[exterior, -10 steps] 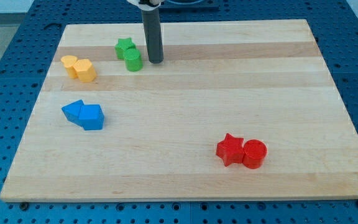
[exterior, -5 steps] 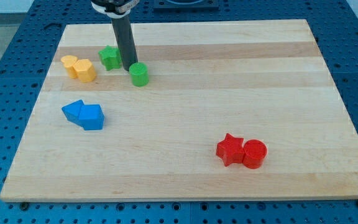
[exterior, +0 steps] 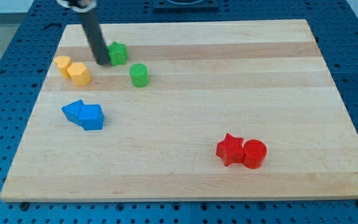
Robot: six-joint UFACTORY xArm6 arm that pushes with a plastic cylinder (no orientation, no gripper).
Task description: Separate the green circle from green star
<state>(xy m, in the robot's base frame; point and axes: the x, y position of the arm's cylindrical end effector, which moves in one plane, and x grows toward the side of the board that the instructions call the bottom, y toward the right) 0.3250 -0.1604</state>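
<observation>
The green star (exterior: 117, 53) lies near the board's top left. The green circle (exterior: 139, 75) stands apart from it, a short way to its lower right, with bare wood between them. My tip (exterior: 102, 62) rests on the board right beside the star's left edge, between the star and the yellow blocks. The dark rod slants up to the view's top left.
Two yellow blocks (exterior: 73, 70) sit together at the left edge of the wooden board (exterior: 229, 81). Two blue blocks (exterior: 84, 114) touch each other below them. A red star (exterior: 230, 149) and a red circle (exterior: 254, 154) touch at the lower right.
My tip swept left, passing between the two green blocks. The green circle slid down and right, the star shifted, and the yellow blocks were nudged a little to the left.
</observation>
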